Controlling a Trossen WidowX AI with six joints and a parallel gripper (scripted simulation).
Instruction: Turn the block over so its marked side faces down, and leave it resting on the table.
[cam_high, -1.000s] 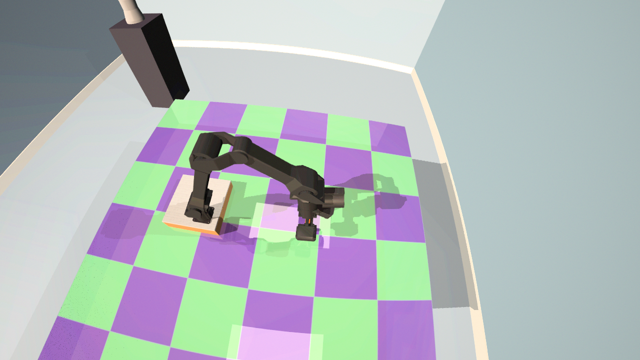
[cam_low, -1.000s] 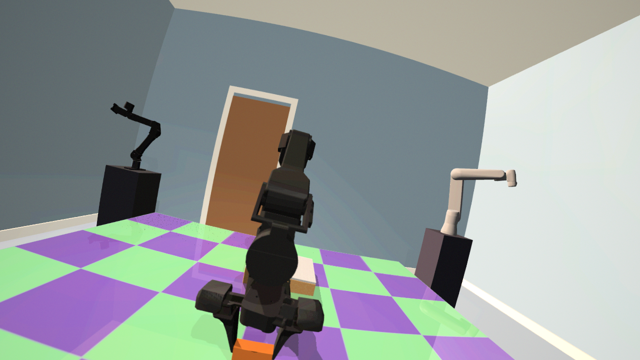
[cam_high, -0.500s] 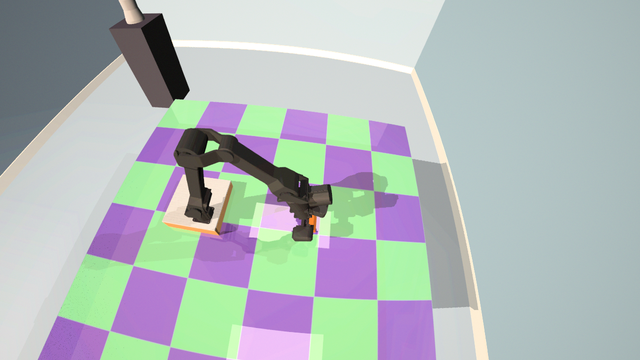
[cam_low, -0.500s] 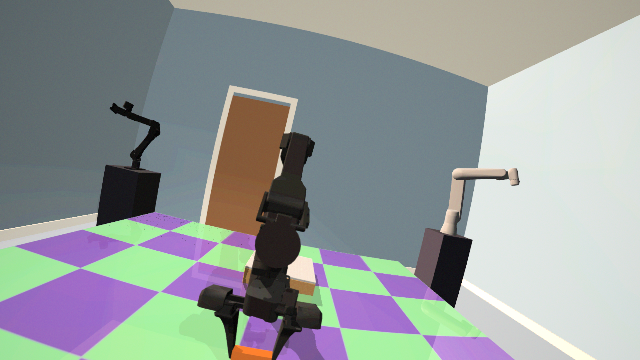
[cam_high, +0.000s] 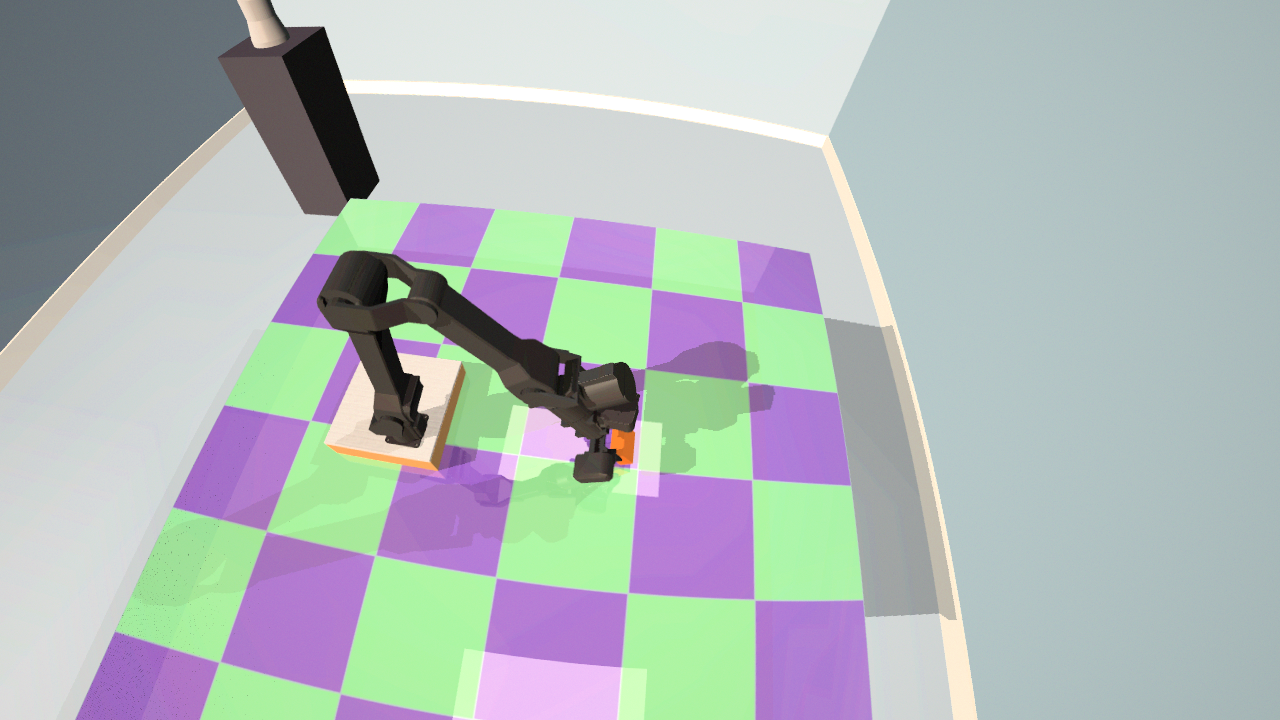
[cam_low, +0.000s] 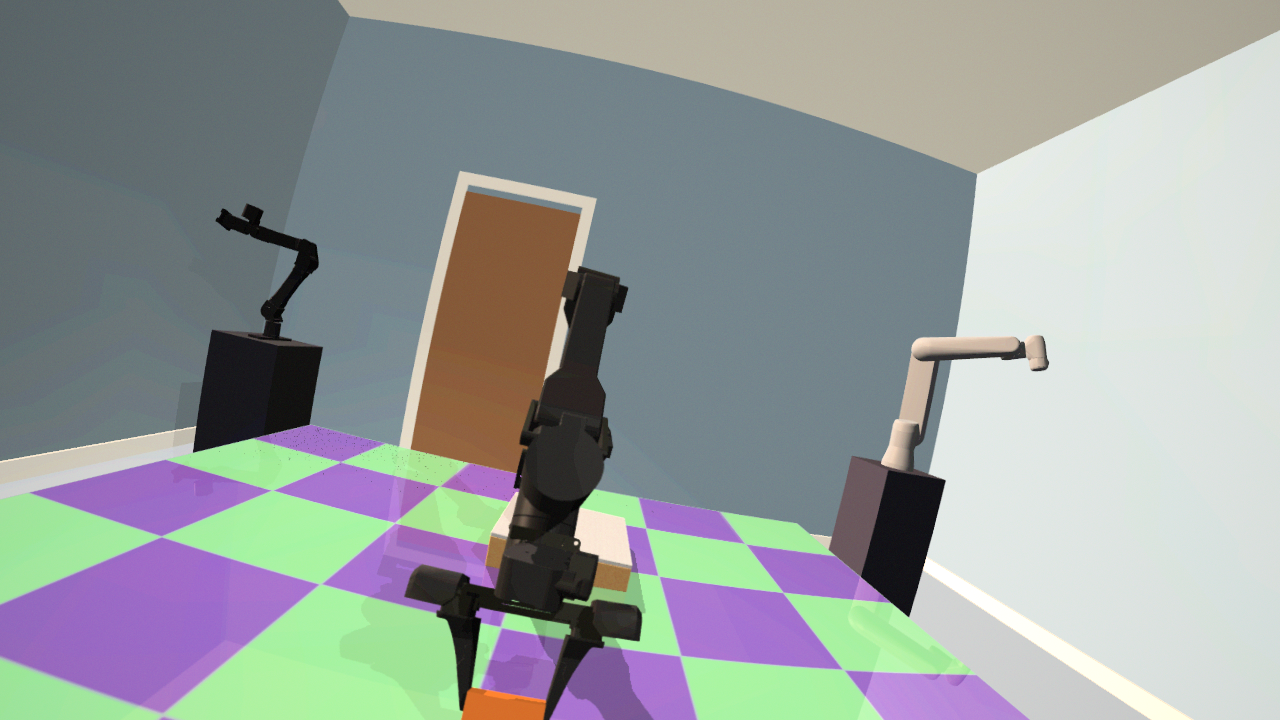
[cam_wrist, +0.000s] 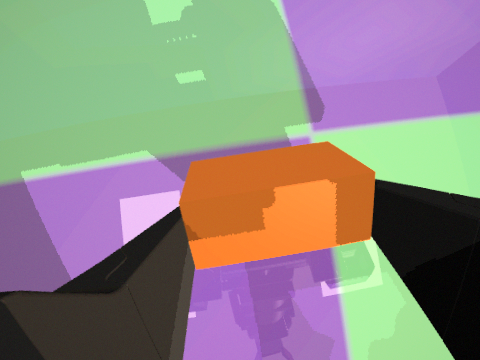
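Observation:
The plain orange block (cam_high: 623, 445) (cam_low: 503, 705) (cam_wrist: 295, 210) is between the fingers of my gripper (cam_high: 615, 449) (cam_low: 506, 696) (cam_wrist: 273, 203), which is shut on it. The fingers press on its two short ends. The block appears to be held above the checkered green and purple table (cam_high: 693, 541) (cam_low: 143, 582) (cam_wrist: 390, 40), with the gripper tilted outward, away from the arm's base. No mark shows on the block faces in the wrist view. The block's other faces are hidden, and the exterior view cuts off its lower part.
The arm stands on a pale wooden base (cam_high: 438, 380) (cam_low: 608, 537). A dark pedestal (cam_high: 286, 116) (cam_low: 881, 519) with a light arm stands beyond one table corner. Another dark pedestal (cam_low: 255, 389) with a black arm stands at the far left in the exterior view.

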